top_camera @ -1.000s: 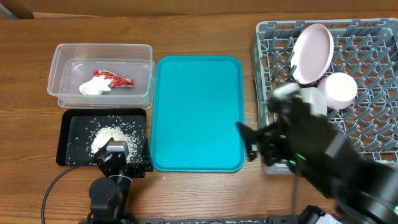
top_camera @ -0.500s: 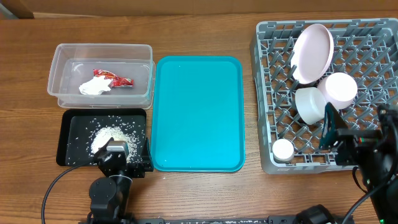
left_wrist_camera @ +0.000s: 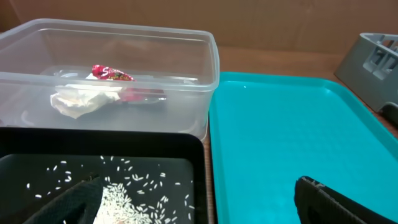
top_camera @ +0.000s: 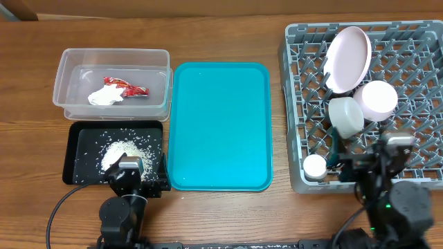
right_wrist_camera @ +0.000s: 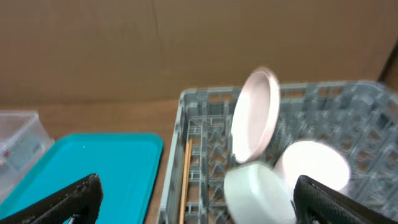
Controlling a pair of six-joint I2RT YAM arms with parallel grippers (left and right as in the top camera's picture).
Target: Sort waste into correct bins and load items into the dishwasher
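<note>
The clear tub (top_camera: 69,66) holds the red wrapper (top_camera: 129,86) and white tissue (top_camera: 102,97); they also show in the left wrist view, wrapper (left_wrist_camera: 111,73) and tissue (left_wrist_camera: 78,101). The black tray (top_camera: 77,142) holds rice scraps (top_camera: 119,149). The grey dish rack (top_camera: 292,104) holds a large plate (top_camera: 348,59), two bowls and a cup (top_camera: 315,166). A chopstick (right_wrist_camera: 185,177) lies along the rack's left side. My left gripper (left_wrist_camera: 199,202) is open and empty over the black tray's near edge. My right gripper (right_wrist_camera: 199,202) is open and empty at the rack's near edge.
A flat teal serving tray (top_camera: 220,124) lies between the bins and the rack, with nothing on it. The rack's right half has bare pegs (top_camera: 415,76). The wooden table runs along the back.
My right arm swung from over the rack's left edge to the right, then drew back to the rack's near edge. The cup and one bowl came into view. The left arm has not moved.
</note>
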